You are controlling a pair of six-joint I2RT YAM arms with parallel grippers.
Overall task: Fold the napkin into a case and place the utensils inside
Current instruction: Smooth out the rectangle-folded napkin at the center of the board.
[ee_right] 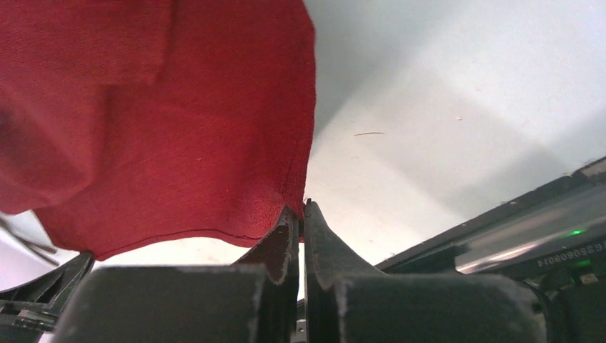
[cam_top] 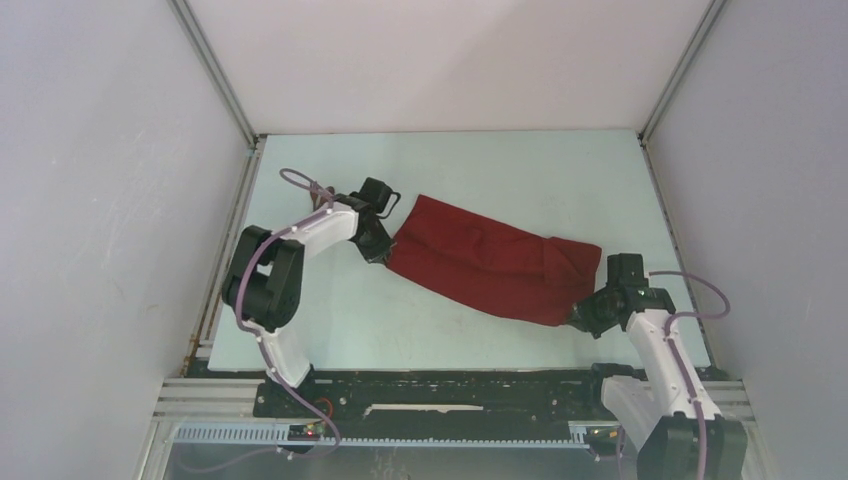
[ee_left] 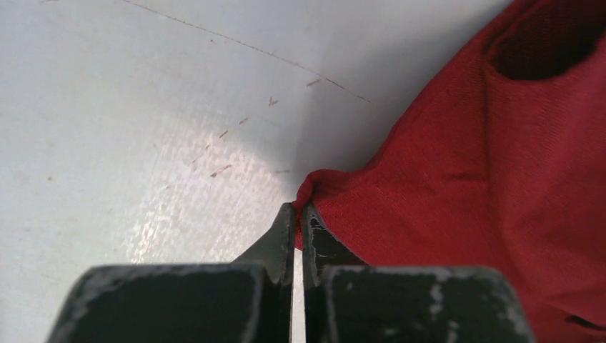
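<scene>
The dark red napkin [cam_top: 490, 262] is stretched between my two grippers, slanting from the far left to the near right of the table. My left gripper [cam_top: 383, 252] is shut on the napkin's left corner; the left wrist view shows the corner of the cloth [ee_left: 464, 157] pinched between the closed fingers, at the left gripper [ee_left: 299, 209]. My right gripper [cam_top: 580, 316] is shut on the napkin's near right corner, held a little off the table; the right wrist view shows the cloth [ee_right: 164, 121] hanging from the right gripper [ee_right: 301, 209]. The fork and spoon are partly hidden behind my left arm.
The pale table [cam_top: 500, 170] is fenced by metal frame posts and white walls on three sides. A black rail [cam_top: 450, 390] runs along the near edge by the arm bases.
</scene>
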